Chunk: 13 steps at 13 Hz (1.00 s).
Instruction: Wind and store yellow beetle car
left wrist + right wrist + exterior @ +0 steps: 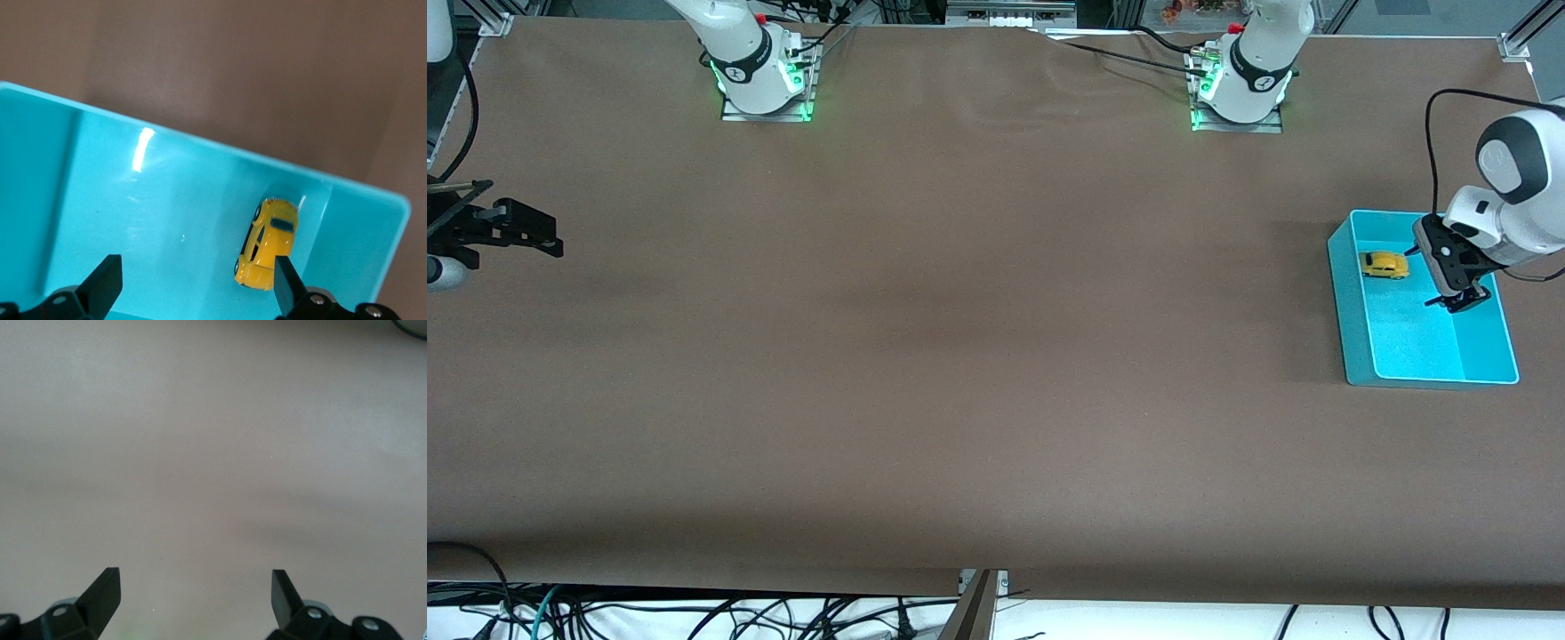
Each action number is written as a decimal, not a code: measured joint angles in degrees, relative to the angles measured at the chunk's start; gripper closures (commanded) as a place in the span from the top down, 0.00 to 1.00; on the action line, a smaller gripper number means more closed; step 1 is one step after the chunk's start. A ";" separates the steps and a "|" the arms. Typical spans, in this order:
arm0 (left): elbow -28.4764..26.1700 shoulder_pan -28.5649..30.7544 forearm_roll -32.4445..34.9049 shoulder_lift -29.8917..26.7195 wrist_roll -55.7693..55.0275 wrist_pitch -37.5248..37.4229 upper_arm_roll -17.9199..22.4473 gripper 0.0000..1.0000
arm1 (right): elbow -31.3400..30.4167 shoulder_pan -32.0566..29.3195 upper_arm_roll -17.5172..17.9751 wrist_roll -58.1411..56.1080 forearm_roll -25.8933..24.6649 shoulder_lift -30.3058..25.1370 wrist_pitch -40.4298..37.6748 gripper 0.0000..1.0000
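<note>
Yellow beetle car partly jaw-hidden

In the left wrist view we lose the shallow cyan plastic bin at the picture's edges, and one black fingertip covers a corner of the tiny yellow beetle-shaped toy car. In the front view, the right arm's black gripper shows, its arm cut off by the edge.

Tiny yellow beetle car, upright on its wheels inside the cyan bin.
</note>
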 measured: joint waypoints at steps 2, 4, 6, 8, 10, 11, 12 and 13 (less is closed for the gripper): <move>0.69 -2.65 -0.33 -3.37 -10.01 -3.92 -0.05 1.00 | 0.00 0.00 0.00 0.00 0.00 0.00 0.00 1.00; 3.57 -5.70 -0.52 -5.34 -19.49 -8.56 -0.09 1.00 | 0.00 0.00 0.00 0.00 0.00 0.00 0.00 1.00; 7.79 -8.96 -0.56 -6.49 -27.72 -13.60 -0.16 1.00 | 0.00 0.00 0.00 0.00 0.00 0.00 0.00 1.00; 12.28 -11.54 -0.57 -7.23 -35.68 -18.79 -0.34 1.00 | 0.00 0.00 0.00 0.00 0.00 0.00 0.00 1.00; 16.79 -13.50 -0.57 -7.51 -43.89 -24.64 -0.80 1.00 | 0.00 0.00 0.00 0.00 0.00 0.00 0.01 1.00; 19.11 -14.51 -0.57 -7.54 -48.92 -27.56 -0.95 1.00 | 0.00 0.00 0.00 0.00 0.00 0.00 0.01 1.00; 21.01 -15.38 -0.57 -7.59 -53.84 -29.84 -1.14 1.00 | 0.00 0.00 0.00 0.00 0.00 0.00 0.01 1.00; 22.55 -15.93 -0.57 -7.68 -58.59 -31.79 -1.73 1.00 | 0.00 0.00 0.00 0.00 0.00 0.00 0.01 1.00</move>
